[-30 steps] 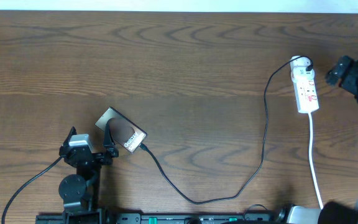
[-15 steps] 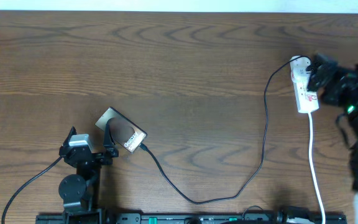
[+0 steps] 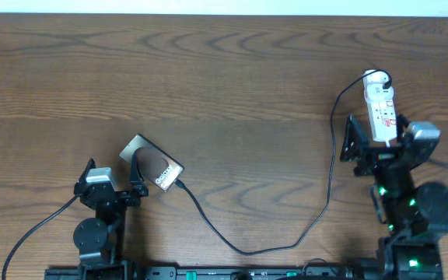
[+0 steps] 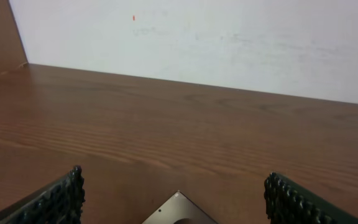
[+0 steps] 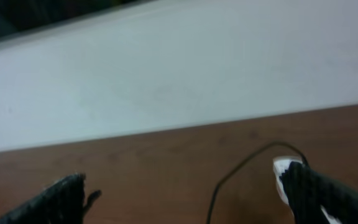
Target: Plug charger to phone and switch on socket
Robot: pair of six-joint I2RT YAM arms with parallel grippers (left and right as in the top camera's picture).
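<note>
Spread wide, the left gripper holds nothing. In its wrist view the two ridged fingers stand at the bottom corners, with bare wood and one grey corner of the phone between them. From overhead one dark finger lies across the phone's left part, though whether it touches the phone cannot be told. The right gripper is likewise parted wide and empty. Its right-hand finger covers part of the socket, of which the wrist view shows only a blurred white end. From overhead that gripper sits at the near end of the socket and hides most of the white cord beyond it; contact cannot be judged. The phone lies tilted on the table at the lower left, well apart from the socket at the right. It has a grey upper corner, a dark round patch in the middle and white lettering near its lower right end. The charger runs from that end, dips in a loop toward the near table edge, climbs past the left side of the socket and curves into a black plug at the socket's far end. Its tip meets the phone's edge, but whether it is seated is too small to tell. The socket is white and long, with small red marks; the position of its switch cannot be read.
</note>
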